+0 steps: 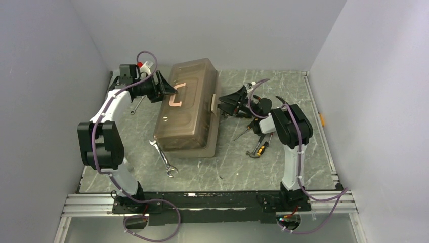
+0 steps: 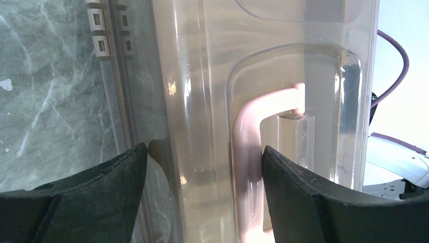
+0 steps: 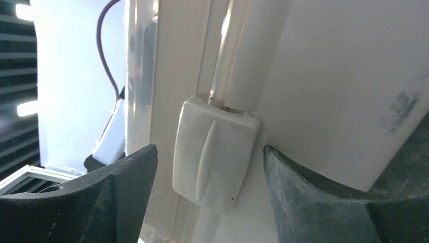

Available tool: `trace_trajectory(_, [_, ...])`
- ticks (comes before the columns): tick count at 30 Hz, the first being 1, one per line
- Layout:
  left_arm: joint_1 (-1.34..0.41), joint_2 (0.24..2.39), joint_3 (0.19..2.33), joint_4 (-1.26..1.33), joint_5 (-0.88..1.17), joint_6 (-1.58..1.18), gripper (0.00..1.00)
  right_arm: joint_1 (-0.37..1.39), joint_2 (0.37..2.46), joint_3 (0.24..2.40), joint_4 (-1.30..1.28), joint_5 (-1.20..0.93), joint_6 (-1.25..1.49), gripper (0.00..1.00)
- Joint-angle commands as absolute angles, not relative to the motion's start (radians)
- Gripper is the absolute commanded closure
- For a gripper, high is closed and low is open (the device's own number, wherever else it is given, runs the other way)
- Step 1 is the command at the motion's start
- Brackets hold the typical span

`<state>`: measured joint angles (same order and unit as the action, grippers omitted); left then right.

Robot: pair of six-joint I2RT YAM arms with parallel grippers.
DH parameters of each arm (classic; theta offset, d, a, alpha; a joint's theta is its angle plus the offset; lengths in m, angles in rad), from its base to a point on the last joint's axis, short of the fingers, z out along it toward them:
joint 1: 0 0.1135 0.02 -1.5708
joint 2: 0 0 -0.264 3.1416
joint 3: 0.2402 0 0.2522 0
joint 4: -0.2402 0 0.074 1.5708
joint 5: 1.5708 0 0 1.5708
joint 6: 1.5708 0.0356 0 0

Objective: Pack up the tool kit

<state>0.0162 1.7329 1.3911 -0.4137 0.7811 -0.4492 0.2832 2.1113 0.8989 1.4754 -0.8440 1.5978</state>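
The tan-brown toolbox (image 1: 187, 114) lies closed in the middle of the table, its pink handle (image 1: 177, 94) on the smoky lid. My left gripper (image 1: 169, 91) is closed on the lid's edge and handle at the box's left side. In the left wrist view its jaws (image 2: 205, 167) straddle the lid (image 2: 202, 76) and the pink handle (image 2: 248, 152), and the right fingertip (image 2: 283, 172) touches the handle. My right gripper (image 1: 221, 104) is open at the box's right side. In the right wrist view it (image 3: 210, 162) straddles a cream latch (image 3: 212, 157) without gripping it.
A steel wrench (image 1: 164, 158) lies in front of the box. A smaller wrench (image 1: 135, 107) lies to its left. A screwdriver (image 1: 243, 132) and an orange-black handled tool (image 1: 259, 149) lie right of the box under my right arm. Walls close in on three sides.
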Motion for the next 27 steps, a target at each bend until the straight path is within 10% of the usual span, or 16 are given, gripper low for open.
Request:
trace_trajectory(1, [-0.003,1.823,1.346,-0.558,0.700,-0.373,0.20,0.367,2.123,0.960,1.714,-0.855,1.646,0.22])
trace_trajectory(11, [-0.003,1.828,1.342,-0.551,0.711,-0.373,0.19,0.424,2.094,1.004,1.716,-0.855,1.712,0.31])
trace_trajectory(27, [-0.007,1.764,1.340,-0.526,0.723,-0.406,0.20,0.433,2.087,0.964,1.674,-0.865,1.751,0.74])
